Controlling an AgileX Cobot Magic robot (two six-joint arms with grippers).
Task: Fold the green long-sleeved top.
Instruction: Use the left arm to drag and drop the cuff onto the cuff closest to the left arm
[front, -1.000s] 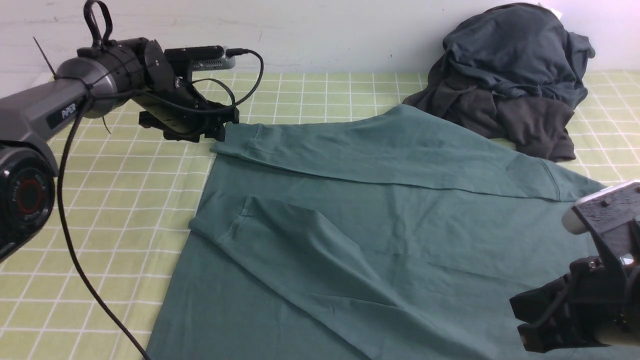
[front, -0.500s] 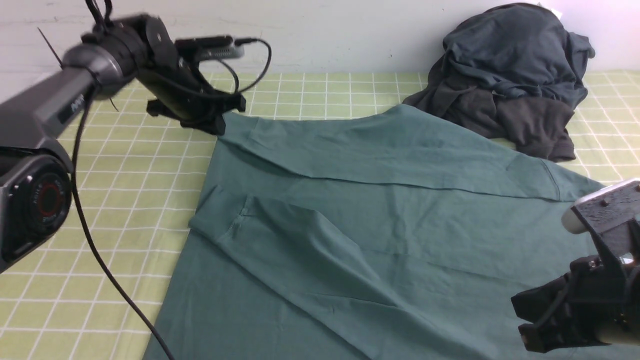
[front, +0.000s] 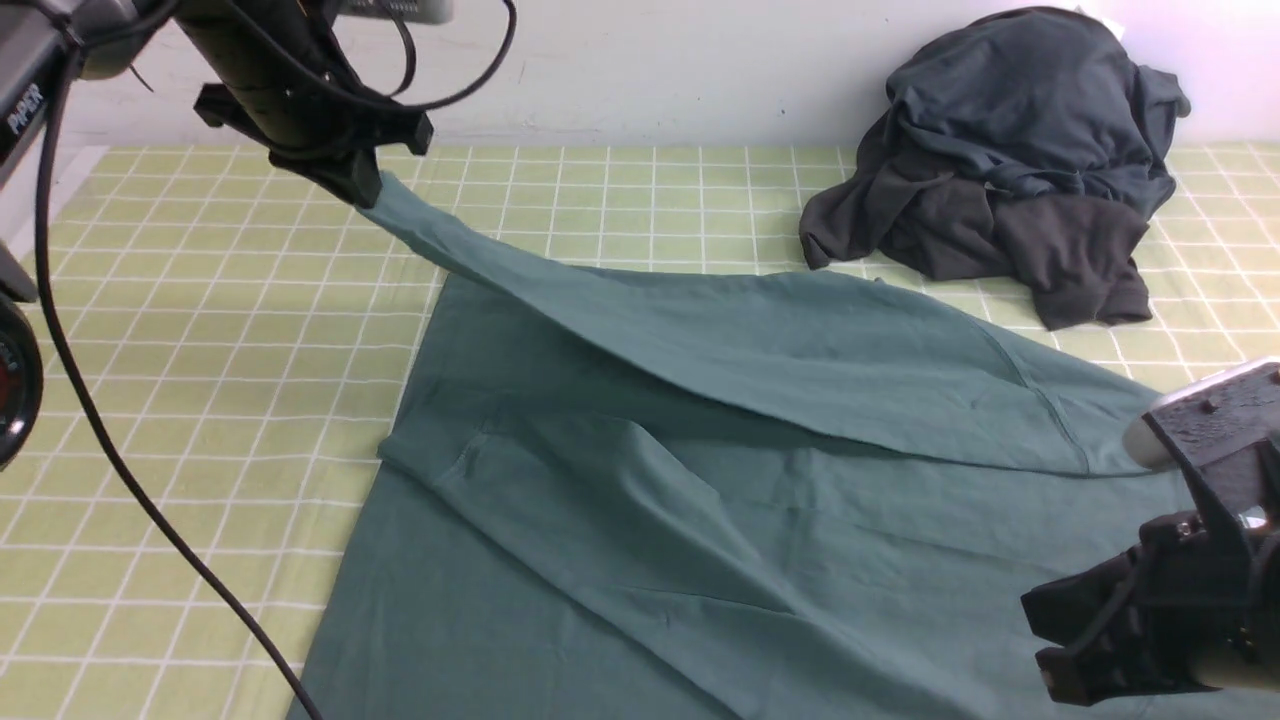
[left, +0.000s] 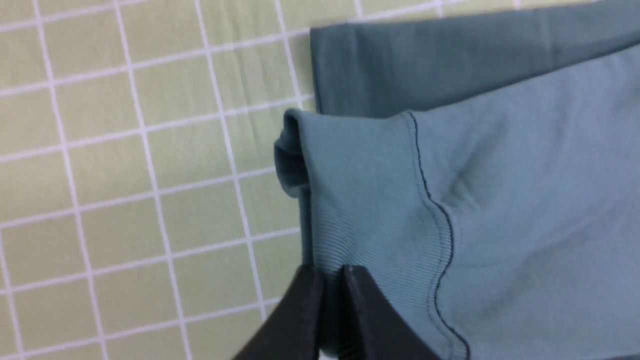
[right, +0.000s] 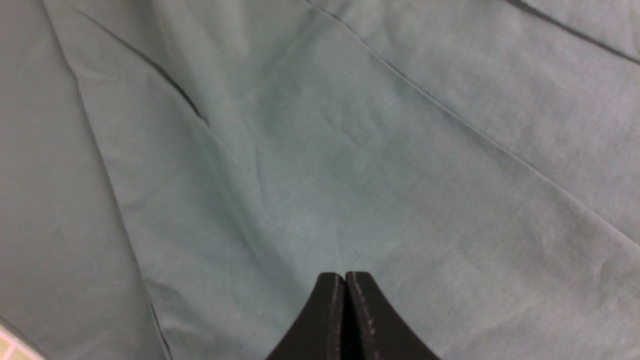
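Green long-sleeved top (front: 700, 480), sleeve cuff (left: 370, 210) pinched in left gripper (left: 330, 274) (right gripper (right: 345, 277) closed, empty).

The left claw (front: 362, 188) hangs above the far left of the counter (front: 200, 340), pinched on the cuff (left: 360, 210) of one sleeve (front: 640, 320), which runs from it down and rightward over the long-sleeved top (front: 760, 560) toward the right claw (front: 1050, 650). The top's body lies flat on the counter, nearer than the left claw and directly under the right claw, whose jaws are together at the near right; the other sleeve (front: 570, 470) lies folded across it. A heap of clothes (front: 1010, 140) sits on the counter far beyond the right claw, just behind the held sleeve.
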